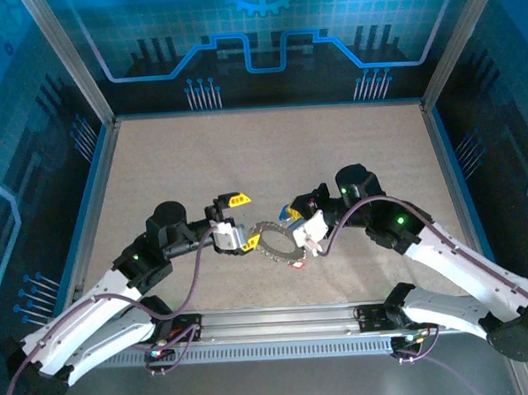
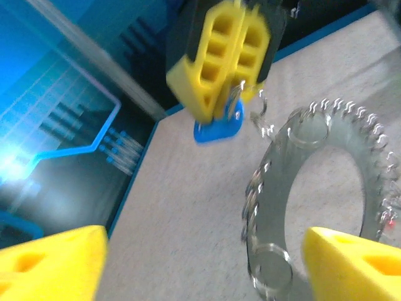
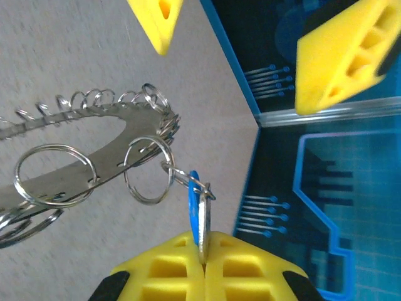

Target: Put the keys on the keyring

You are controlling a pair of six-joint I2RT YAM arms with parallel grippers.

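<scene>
Centrally, the keyring (image 1: 265, 232) shows against beige tabletop (image 1: 262, 158), blue walls (image 1: 264, 29) around.

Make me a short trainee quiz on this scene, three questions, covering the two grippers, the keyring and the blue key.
1. True or false: the left gripper is shut on the keyring.
2. What does the right gripper pinch? A) a red key B) the blue key C) nothing
3. Fill in: the blue key is linked to the keyring by a wire ____ ring.

Key:
1. False. Its fingers stand wide apart, so it is open.
2. B.
3. Split. The split ring hangs from the keyring.
</scene>
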